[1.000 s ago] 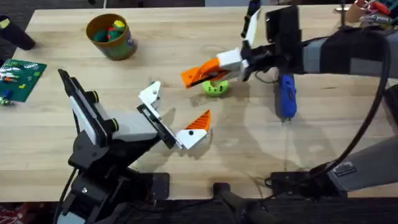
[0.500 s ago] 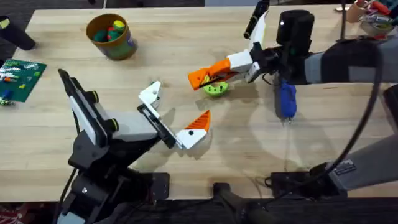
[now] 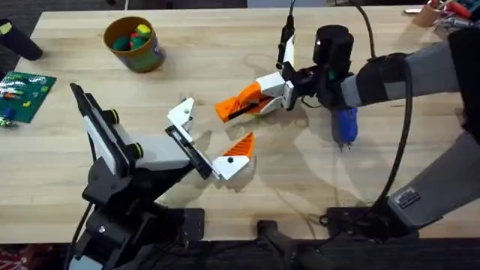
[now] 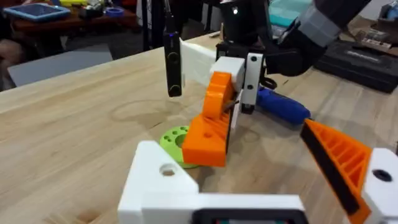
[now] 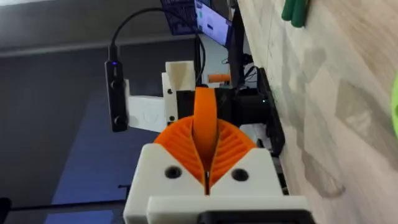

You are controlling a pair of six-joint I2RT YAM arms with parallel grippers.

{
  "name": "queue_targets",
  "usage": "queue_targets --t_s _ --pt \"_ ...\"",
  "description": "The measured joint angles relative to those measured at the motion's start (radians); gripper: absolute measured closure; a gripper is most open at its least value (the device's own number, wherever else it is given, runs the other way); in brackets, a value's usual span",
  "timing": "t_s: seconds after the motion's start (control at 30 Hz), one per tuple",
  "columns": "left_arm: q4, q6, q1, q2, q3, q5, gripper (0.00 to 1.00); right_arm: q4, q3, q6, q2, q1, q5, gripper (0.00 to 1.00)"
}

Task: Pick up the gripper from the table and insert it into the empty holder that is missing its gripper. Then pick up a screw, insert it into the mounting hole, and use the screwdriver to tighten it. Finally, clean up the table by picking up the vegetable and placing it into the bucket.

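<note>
My right gripper (image 3: 289, 82) is shut on the loose orange gripper (image 3: 241, 101) and holds it above the table, its tip pointing at the left arm. In the right wrist view its ribbed pads (image 5: 231, 144) clamp that orange piece (image 5: 205, 118). My left gripper (image 3: 212, 135) stands open: one jaw is the bare white holder (image 3: 182, 112) (image 4: 163, 180), the other carries a short orange triangle (image 3: 240, 146). The lime-green ring with holes lies under the held gripper. The blue screwdriver (image 3: 344, 124) lies to the right. The yellow bucket (image 3: 135, 45) stands at the back left. The screw is out of view.
A green board with small parts (image 3: 26, 94) lies at the table's left edge, with a black object (image 3: 19, 37) behind it. Clutter (image 3: 442, 15) sits at the back right corner. Bare wood stretches along the front right of the table.
The right gripper has carried the loose orange gripper a little left and nearer the left arm's jaws, over the lime-green ring. The left arm has not moved.
</note>
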Motion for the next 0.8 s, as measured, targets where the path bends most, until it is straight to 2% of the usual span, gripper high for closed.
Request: queue_targets --t_s 0.6,0.8 --pt "0.000 0.000 0.000 0.000 0.000 0.000 0.014 0.006 0.073 0.024 0.000 0.060 0.000 0.969" --pt "0.000 0.000 0.000 0.000 0.000 0.000 0.014 0.006 0.074 -0.010 0.000 0.062 0.000 0.968"
